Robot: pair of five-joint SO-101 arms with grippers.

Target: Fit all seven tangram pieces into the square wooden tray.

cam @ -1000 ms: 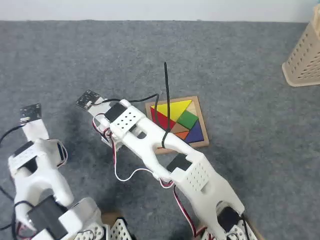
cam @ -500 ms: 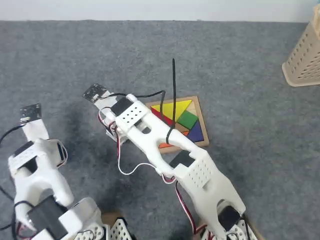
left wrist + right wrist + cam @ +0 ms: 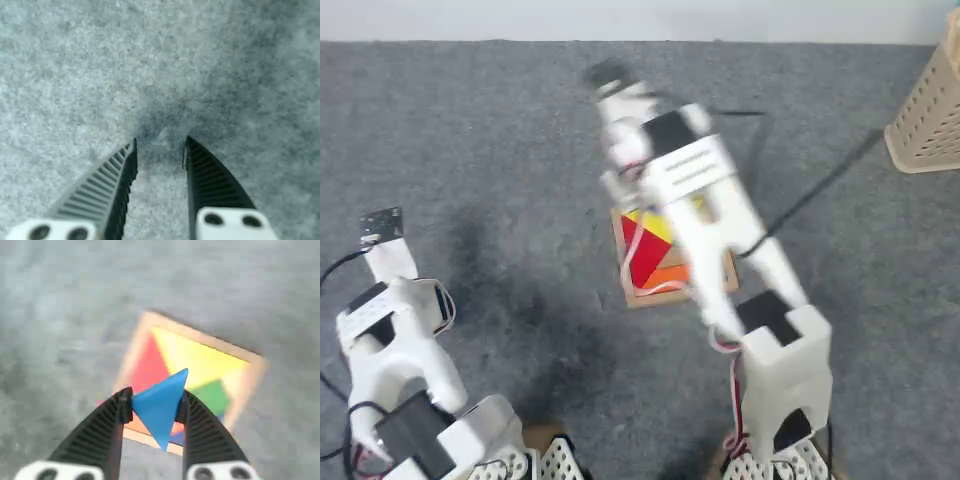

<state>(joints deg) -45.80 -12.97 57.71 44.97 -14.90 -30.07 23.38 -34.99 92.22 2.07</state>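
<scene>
The square wooden tray (image 3: 200,334) lies on the grey carpet with red (image 3: 150,362), yellow (image 3: 200,360) and green (image 3: 215,395) pieces in it. My right gripper (image 3: 154,395) is shut on a light blue triangle (image 3: 160,405), held in the air above the tray. From the high view the right arm (image 3: 705,200) stretches across the tray (image 3: 632,298) and hides most of it; red (image 3: 642,255) and orange (image 3: 668,277) pieces show beside the arm. My left gripper (image 3: 160,145) is open just above bare carpet, with nothing between its fingers; the left arm (image 3: 390,330) stands at the near left.
A beige perforated tower (image 3: 928,110) stands at the back right edge. Grey carpet (image 3: 480,150) spreads all around the tray. A black cable (image 3: 820,185) runs from the right arm toward the right.
The right arm has swung from the tray's left side to over the tray, reaching farther back. The left arm has not moved.
</scene>
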